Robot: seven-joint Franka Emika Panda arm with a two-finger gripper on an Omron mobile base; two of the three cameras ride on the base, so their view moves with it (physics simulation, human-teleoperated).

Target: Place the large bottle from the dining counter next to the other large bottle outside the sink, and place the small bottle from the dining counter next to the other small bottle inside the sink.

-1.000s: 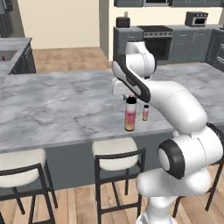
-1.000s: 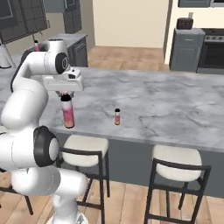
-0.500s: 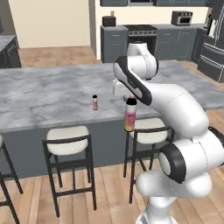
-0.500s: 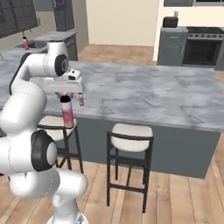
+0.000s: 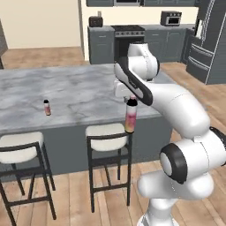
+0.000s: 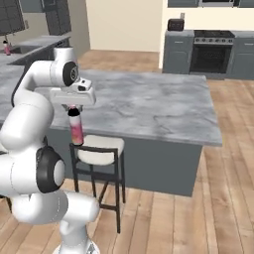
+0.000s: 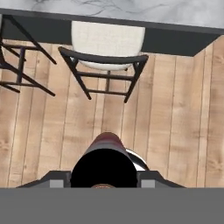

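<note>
**Big bottle's off the counter and riding along**

So the whole view swung since a second ago. That's the base driving, not stuff moving: the island slid left in the left base view, and the large bottle [image 5: 130,115], which was over the countertop, now hangs out past the counter edge above the floor behind a stool [image 5: 106,132]. The gripper [image 5: 131,98] is pinching it by the cap end, upright, pink body dangling below. From the hand view you just see the dark cap [image 7: 104,165] between the fingers, with wood floor underneath.

For the task I'd say pickup's done and we're mid-carry toward the sink.

Further out, the small bottle [image 5: 46,107] sits alone on the dining counter [image 5: 79,90], still to fetch. Stools line the near side. Way back left in the right base view there's a pink bottle [image 6: 7,48] on the far counter, probably the sink area, so the island corner needs rounding first.
</note>
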